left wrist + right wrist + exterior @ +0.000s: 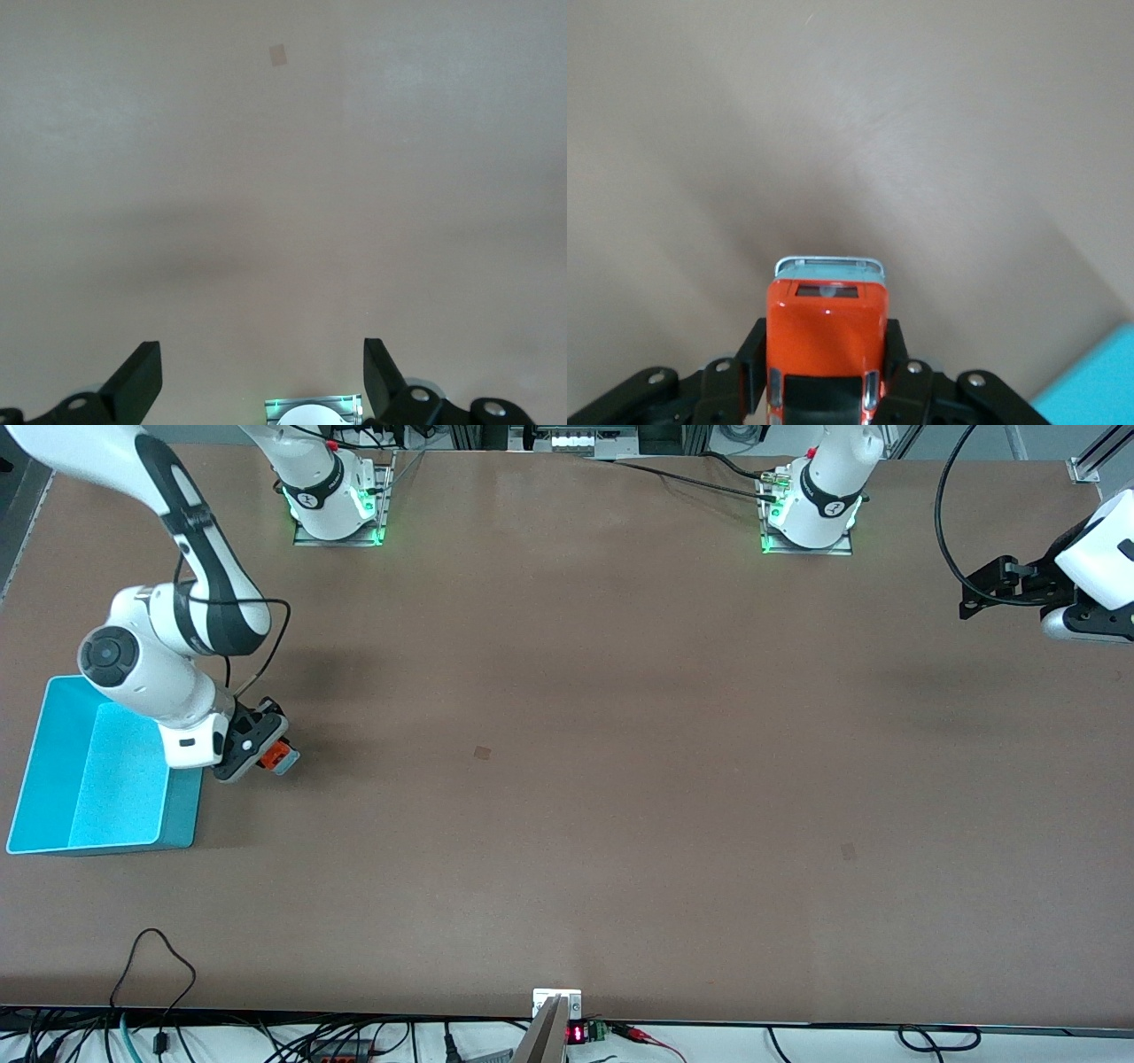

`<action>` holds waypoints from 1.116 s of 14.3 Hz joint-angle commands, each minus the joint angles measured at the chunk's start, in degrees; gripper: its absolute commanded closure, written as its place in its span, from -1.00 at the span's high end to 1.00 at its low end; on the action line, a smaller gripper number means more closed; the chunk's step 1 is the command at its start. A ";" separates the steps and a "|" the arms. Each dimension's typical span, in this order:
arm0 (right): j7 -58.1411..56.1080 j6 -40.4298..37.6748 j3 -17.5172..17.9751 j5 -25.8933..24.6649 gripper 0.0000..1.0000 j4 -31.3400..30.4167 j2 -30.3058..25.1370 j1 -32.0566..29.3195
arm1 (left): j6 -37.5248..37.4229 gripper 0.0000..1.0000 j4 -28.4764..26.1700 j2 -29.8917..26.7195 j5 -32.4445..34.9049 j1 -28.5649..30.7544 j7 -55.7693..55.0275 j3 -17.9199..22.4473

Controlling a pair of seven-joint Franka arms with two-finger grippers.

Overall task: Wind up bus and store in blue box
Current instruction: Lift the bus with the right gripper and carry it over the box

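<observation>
My right gripper (266, 755) is shut on the bus (276, 755), a small orange toy with a pale grey end, right beside the blue box (53, 779) at the right arm's end of the table. In the right wrist view the bus (826, 341) sits between the black fingers (749, 363), its orange body and black roof panel showing, and a corner of the blue box (1099, 381) shows. The bus is held clear of the table. My left gripper (974, 593) is open and empty, waiting at the left arm's end; its wrist view (262, 376) shows bare table and part of an arm base between the fingers.
The brown table (567, 779) holds a small dark patch (482, 753) near its middle, which also shows in the left wrist view (278, 55). Cables (151, 965) lie along the edge nearest the front camera. The arm bases (337, 505) stand at the edge farthest from that camera.
</observation>
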 commanded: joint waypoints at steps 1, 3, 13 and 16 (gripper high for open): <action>8.75 -6.49 -0.49 3.10 -1.00 3.01 -3.99 -0.21 | -1.03 1.00 0.57 -0.49 -0.25 -0.14 -0.46 -0.01; 13.76 -7.02 -2.94 4.79 -1.00 3.27 -5.66 -0.56 | -1.03 1.00 0.57 -0.49 -0.25 -0.14 -0.46 -0.01; 23.71 -5.55 -19.56 4.70 -1.00 6.79 0.21 -1.26 | -1.82 1.00 0.57 -0.57 -0.25 -0.14 -0.37 -0.01; 22.14 -0.44 -20.18 4.44 -1.00 6.79 4.60 -2.84 | -2.00 1.00 0.57 -0.57 -0.25 -0.14 -0.37 -0.01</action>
